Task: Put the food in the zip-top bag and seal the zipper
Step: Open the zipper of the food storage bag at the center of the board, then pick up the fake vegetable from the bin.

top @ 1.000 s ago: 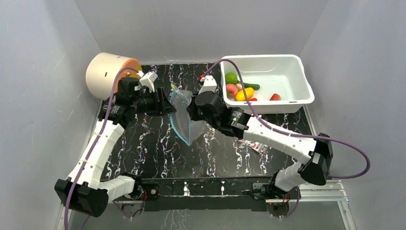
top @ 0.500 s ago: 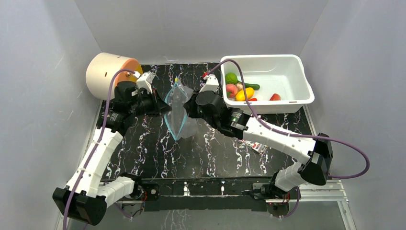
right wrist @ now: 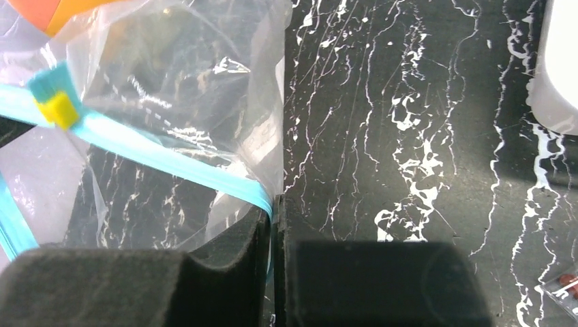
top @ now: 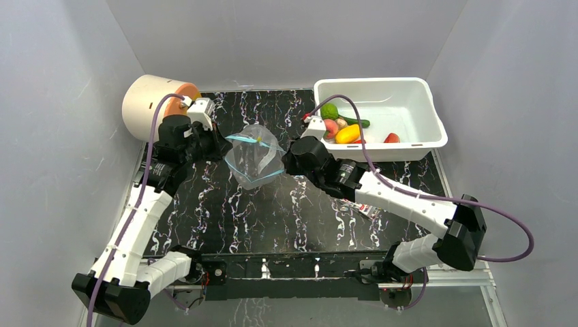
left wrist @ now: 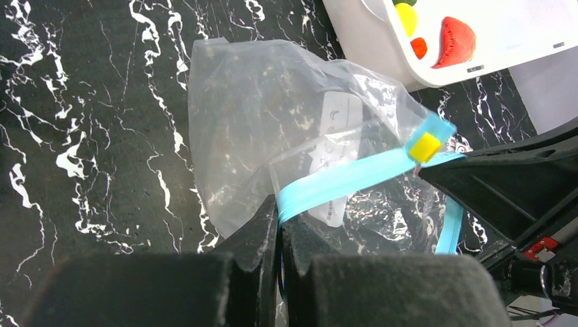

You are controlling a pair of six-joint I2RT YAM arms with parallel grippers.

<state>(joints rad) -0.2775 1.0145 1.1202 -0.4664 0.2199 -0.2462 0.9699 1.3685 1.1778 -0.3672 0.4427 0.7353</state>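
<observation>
Clear crinkly bag, its blue zipper pinched tight by left pincer and right pincer

Soft, even light is filling the enclosure, apparently from overhead, and is casting only faint shadows beneath the arms on the table. The white bin is reading bright without washing out. Glare is streaking the crinkled zip-top bag in both wrist views. The right gripper is looming dark and slightly soft-edged.
</observation>
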